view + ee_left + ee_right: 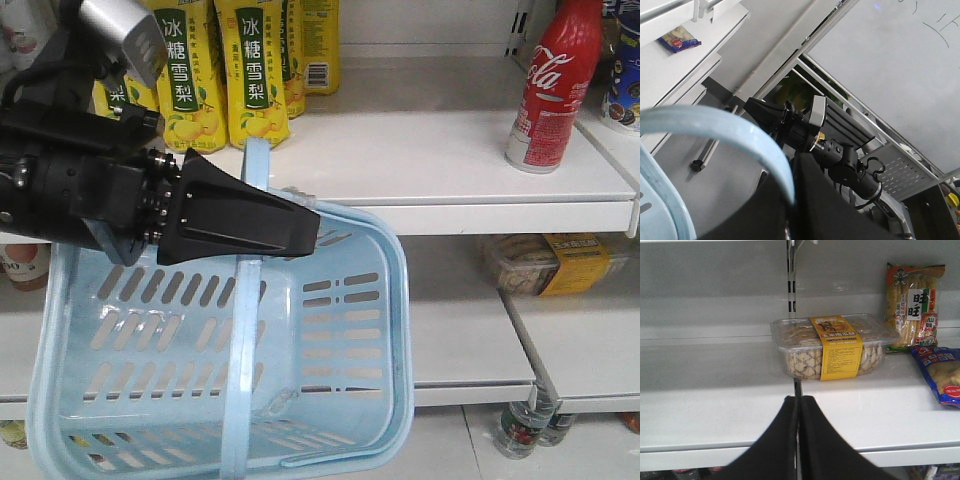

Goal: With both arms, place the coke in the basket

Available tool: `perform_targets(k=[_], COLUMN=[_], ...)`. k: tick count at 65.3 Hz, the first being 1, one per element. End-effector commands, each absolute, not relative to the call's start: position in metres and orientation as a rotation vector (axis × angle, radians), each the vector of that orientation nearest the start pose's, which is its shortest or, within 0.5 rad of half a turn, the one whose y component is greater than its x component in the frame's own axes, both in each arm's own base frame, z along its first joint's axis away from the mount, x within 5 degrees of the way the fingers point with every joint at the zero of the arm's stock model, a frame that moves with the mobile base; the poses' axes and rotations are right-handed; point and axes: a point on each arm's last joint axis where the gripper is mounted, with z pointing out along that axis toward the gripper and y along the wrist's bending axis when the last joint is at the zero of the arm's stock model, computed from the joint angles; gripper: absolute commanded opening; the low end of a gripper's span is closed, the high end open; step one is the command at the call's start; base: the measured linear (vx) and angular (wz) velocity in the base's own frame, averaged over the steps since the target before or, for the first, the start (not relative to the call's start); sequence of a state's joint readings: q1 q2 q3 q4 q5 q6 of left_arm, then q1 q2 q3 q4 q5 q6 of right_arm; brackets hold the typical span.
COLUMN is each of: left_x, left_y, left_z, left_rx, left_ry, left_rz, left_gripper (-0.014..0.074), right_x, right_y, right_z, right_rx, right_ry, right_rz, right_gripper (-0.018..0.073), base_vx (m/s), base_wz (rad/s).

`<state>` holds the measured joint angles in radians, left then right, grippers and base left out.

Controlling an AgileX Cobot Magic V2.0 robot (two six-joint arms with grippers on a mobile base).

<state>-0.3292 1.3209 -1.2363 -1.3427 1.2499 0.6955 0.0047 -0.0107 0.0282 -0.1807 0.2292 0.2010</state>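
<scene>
At two o'clock from the tilting basket (390, 300), the coke (552, 85) is standing untouched; left gripper (794, 204) is pinching the handle (740, 129), right gripper (799, 400) is pressing shut, empty

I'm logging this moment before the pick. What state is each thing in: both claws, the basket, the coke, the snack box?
basket: empty, tilted, handle raised
left claw: shut on the handle
right claw: shut, empty
coke: upright on the upper shelf, untouched
clear snack box: closed, lying flat
</scene>
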Motion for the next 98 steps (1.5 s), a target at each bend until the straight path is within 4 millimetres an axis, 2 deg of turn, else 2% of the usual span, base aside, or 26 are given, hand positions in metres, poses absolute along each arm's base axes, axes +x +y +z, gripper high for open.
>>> perform_targets(k=[1, 98], left_x=[0.1967, 0.1967], left_y=[-0.1581, -0.1581], left_z=[0.4321, 0.4321], left_rx=[0.797, 0.797], left_ry=[1.841, 1.841], left_rz=[-1.642, -1.642], left_gripper=[-0.0006, -0.0006], right_x=[0.0556, 0.0556], right_y=[-0.0028, -0.0028], right_z=[0.1877, 0.1877], right_rx=[0.023, 0.023], right_ry=[1.647, 1.647], right_rz=[-0.025, -0.025], right_gripper=[-0.0006, -0.0006], base_vx=[0.01, 0.00], base_wz=[0.00, 0.01])
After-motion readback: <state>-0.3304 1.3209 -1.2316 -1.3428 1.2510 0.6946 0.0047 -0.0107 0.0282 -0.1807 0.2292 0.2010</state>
